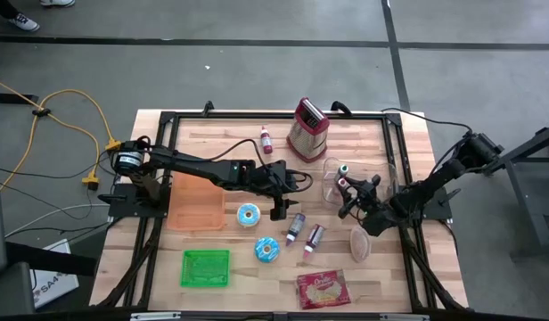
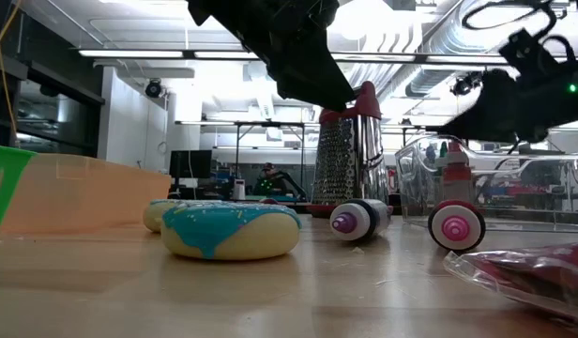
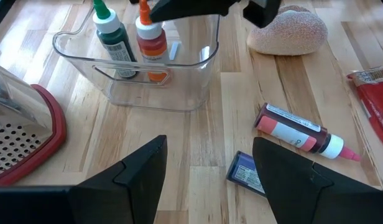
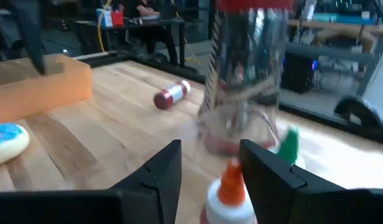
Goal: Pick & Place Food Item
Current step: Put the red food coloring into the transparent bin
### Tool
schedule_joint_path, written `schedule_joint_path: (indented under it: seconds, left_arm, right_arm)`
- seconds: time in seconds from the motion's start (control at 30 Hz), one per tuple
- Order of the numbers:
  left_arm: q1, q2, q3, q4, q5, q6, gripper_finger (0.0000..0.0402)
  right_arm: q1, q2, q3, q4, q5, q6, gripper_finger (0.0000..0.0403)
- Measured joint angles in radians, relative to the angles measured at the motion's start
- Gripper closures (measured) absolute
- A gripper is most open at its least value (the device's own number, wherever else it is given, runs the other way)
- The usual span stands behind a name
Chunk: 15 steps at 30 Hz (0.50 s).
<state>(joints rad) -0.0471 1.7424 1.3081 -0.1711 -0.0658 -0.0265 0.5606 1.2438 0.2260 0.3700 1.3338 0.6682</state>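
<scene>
Two bottles upright, both views

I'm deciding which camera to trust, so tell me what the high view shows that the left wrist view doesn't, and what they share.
Only the high view: the orange tray, the green basket, two blue-frosted donuts, and the right gripper beside the clear container.

Both views: the green-capped bottle and orange-capped bottle standing upright in that container, and the left gripper.

Also in both: the clear container, the grater, the bread roll, and the lying pink tube.
</scene>
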Motion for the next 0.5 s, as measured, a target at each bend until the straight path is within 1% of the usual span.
schedule_joint_path:
  seconds: [0.13, 0.37, 0.43, 0.5]
  left_arm:
    - [0.0, 0.0, 0.0, 0.0, 0.0, 0.0, 0.017]
    - [0.0, 0.0, 0.0, -0.006, 0.0, 0.0, 0.017]
    - [0.0, 0.0, 0.0, -0.018, 0.0, 0.0, 0.017]
    - [0.0, 0.0, 0.0, -0.038, 0.0, -0.007, 0.017]
  right_arm:
    - [0.0, -0.004, 0.0, 0.225, 0.001, -0.263, 0.0254]
    - [0.003, -0.005, 0.001, 0.69, -0.014, -0.733, 0.0254]
    - [0.003, -0.005, 0.001, 0.785, -0.05, -0.814, 0.0254]
    - [0.003, -0.005, 0.001, 0.84, -0.089, -0.844, 0.0254]
